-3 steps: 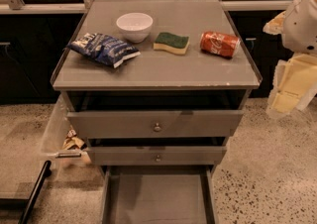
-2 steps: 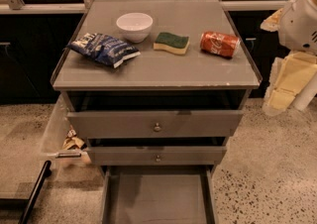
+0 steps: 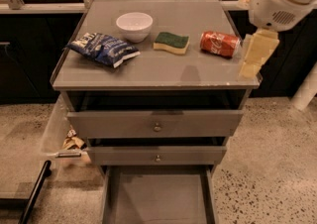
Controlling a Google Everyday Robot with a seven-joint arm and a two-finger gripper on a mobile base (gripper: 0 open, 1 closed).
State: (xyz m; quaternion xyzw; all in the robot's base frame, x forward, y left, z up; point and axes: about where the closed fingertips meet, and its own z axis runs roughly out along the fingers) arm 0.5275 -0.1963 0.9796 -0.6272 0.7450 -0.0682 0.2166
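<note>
Grey cabinet top (image 3: 163, 72), dark cupboards behind: gripper (image 3: 256, 55) hangs at its right edge.
How far the gripper is open cannot be told; nothing shows in its hold. The soda can (image 3: 220, 43) lies on its side just left of it, so a sideways brush could roll it into the sponge (image 3: 171, 42) or off the edge. The bowl (image 3: 134, 25) and chip bag (image 3: 103, 48) lie farther left, well apart.

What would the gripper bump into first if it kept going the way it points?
Probably the cabinet top, at its right front corner: the gripper hangs there pointing down, beside the can. Depth is unclear, so it might slip past.
</note>
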